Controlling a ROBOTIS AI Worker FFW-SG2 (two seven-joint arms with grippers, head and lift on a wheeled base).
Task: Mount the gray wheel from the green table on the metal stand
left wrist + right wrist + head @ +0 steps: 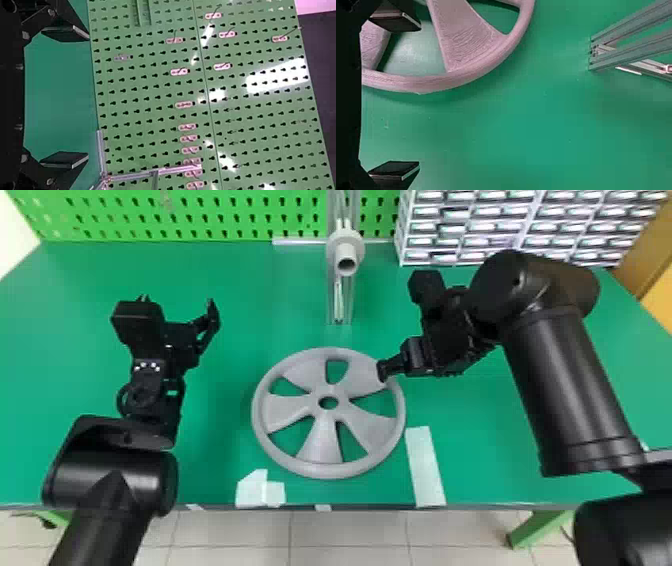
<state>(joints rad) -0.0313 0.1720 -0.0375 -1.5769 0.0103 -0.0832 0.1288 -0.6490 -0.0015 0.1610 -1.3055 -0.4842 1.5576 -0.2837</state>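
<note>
No text, number or sign can be read. On the cabinet of small drawers (523,235), near the far right corner of the tabletop (225,275), there are pale strips (425,226), similar to labels, but too small for reading.

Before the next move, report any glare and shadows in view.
Left wrist view: bright white glare patches on the green pegboard; right wrist view: a soft shadow on the green table along the rim of the gray wheel; head view: pale sheen along the right arm.
</note>
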